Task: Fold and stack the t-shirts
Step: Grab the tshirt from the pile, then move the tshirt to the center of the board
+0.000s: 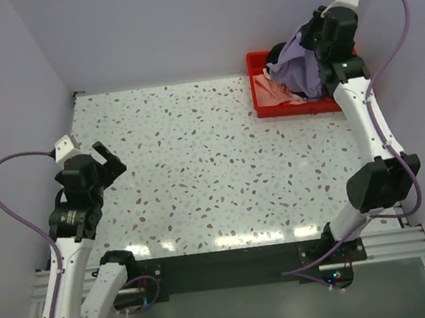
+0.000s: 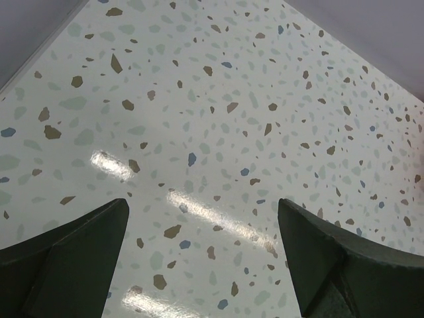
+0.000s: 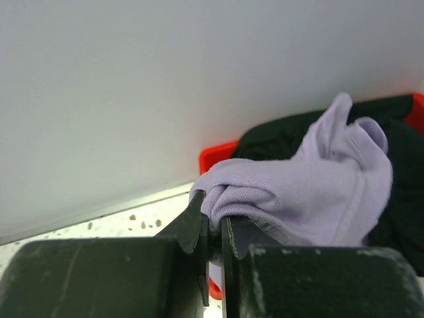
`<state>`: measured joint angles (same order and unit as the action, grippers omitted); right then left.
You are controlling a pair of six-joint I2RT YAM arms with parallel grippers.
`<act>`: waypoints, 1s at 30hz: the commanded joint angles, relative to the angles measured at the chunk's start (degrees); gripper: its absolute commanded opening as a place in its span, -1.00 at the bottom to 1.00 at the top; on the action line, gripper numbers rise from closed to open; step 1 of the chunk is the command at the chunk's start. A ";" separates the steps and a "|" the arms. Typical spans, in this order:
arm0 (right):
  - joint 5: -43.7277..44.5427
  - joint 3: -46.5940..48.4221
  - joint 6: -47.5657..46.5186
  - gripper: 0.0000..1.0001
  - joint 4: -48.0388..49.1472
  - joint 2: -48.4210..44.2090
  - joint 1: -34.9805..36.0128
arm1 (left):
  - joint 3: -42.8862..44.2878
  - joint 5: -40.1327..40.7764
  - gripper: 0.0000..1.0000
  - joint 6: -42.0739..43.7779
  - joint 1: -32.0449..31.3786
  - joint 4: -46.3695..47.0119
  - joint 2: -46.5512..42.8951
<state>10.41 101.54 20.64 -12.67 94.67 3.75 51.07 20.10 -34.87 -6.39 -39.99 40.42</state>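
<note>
Grabbing lavender tee point(image 3: 298, 192) from tray point(image 1: 256, 60).
R gripper point(image 3: 215, 232) clamped on it, L gripper point(image 2: 202, 222) wide; next I lift clear, spread flat.

Cannot see the right gripper point(image 3: 214, 228) tips in the top view under the bunched lavender t-shirt point(image 1: 300, 67), nor more than a dark sliver of the black t-shirt point(image 3: 275, 136) behind it, a patch of the pale pink t-shirt point(image 1: 273, 93), or the red tray point(image 1: 254, 84) end behind the right arm point(image 1: 366, 117).

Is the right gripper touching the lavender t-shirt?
Touching. The right wrist view shows the right gripper shut on a fold of the lavender t-shirt.
</note>
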 commanded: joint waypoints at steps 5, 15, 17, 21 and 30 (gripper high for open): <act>-9.44 8.58 -2.89 -1.00 -3.76 -5.02 1.61 | 1.14 -2.43 1.00 -0.72 0.42 1.32 -1.05; -19.29 23.87 -1.66 -1.00 -12.55 -5.37 8.81 | 1.49 -2.43 1.00 -2.13 0.33 -0.09 -3.95; -20.43 24.93 -1.40 -1.00 -12.73 -5.72 10.22 | 1.58 -2.34 1.00 -2.13 0.42 -0.09 -4.65; -24.38 25.90 -0.96 -1.00 -12.38 -6.87 14.61 | 1.93 -2.17 1.00 -2.74 0.42 -0.79 -4.92; -27.90 29.59 1.15 -1.00 -10.19 -5.91 22.61 | 2.11 -2.17 1.00 -3.01 0.42 -1.23 -5.18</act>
<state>-13.91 126.72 20.25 -26.59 89.65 24.25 51.16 17.91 -37.04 -6.39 -41.34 35.55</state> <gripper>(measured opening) 0.045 0.997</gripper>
